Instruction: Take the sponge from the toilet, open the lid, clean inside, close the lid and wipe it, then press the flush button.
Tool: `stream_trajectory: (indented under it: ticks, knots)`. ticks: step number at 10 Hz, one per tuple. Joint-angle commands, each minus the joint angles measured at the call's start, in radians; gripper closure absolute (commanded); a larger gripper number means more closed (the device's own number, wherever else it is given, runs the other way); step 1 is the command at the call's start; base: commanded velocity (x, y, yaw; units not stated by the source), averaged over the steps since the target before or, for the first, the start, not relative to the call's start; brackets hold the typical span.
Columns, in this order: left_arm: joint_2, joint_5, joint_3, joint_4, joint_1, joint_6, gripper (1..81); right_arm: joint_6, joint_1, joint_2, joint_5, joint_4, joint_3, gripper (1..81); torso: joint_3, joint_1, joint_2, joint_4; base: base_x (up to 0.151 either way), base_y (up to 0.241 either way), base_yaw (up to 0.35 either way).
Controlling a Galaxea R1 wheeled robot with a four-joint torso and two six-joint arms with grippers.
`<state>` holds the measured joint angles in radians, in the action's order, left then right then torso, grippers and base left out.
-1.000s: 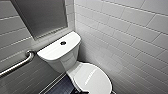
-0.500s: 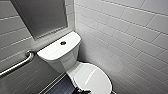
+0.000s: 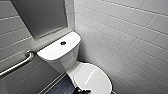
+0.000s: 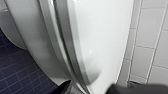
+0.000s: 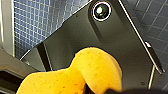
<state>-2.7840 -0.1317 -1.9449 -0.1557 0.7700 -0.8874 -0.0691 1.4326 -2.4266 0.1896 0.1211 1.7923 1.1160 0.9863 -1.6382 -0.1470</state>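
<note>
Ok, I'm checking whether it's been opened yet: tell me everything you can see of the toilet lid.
The lid is a white, glossy oval, plastic by its look, with a sheen streak across it. It lies shut and flat over the bowl, rear end toward the tank. A thin seam runs beneath its rim. The left tool is at its front edge; contact can't be told.

a glossy white toilet [image 3: 62, 58] with a dark flush button [image 3: 63, 43], pale grey wall tiles [image 3: 125, 37] in a brick pattern, a dark blue floor [image 4: 15, 75] of small squares, and an orange-yellow sponge [image 5: 75, 75].
</note>
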Motion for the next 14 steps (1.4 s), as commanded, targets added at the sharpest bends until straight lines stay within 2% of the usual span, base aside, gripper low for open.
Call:
stream_trajectory:
  ticks: [1, 6, 10, 12, 13, 14]
  knots:
    - [-0.01, 0.02, 0.034, 0.002, -0.111, 0.001, 1.0, -0.003, -0.005, 0.041, -0.073, -0.014, -0.024, 81.1, 0.0, 0.0, 0.0, 0.0, 0.0, 0.0, 0.0]
    - [-0.049, 0.02, -0.032, 0.002, -0.119, -0.001, 1.0, -0.003, -0.006, 0.041, -0.073, -0.014, -0.024, 81.1, 0.0, 0.0, 0.0, 0.0, 0.0, 0.0, 0.0]
    - [-0.109, -0.019, -0.117, -0.018, -0.116, 0.002, 1.0, -0.003, -0.005, 0.042, -0.07, -0.014, -0.027, 81.1, 0.0, 0.0, 0.0, 0.0, 0.0, 0.0, 0.0]
    - [-0.117, -0.02, -0.144, -0.082, -0.085, 0.007, 1.0, -0.003, -0.005, 0.041, -0.07, -0.015, -0.024, 81.1, 0.0, 0.0, 0.0, 0.0, 0.0, 0.0, 0.0]
    - [-0.117, -0.038, -0.157, -0.085, -0.067, 0.008, 1.0, -0.003, -0.011, 0.041, -0.07, -0.014, -0.027, 81.1, 0.0, 0.0, 0.0, 0.0, 0.0, 0.0, 0.0]
    - [-0.126, -0.087, -0.18, -0.087, -0.053, 0.008, 1.0, -0.003, -0.016, 0.041, -0.07, -0.014, -0.03, 81.1, 0.0, 0.0, 0.0, 0.0, 0.0, 0.0, 0.0]
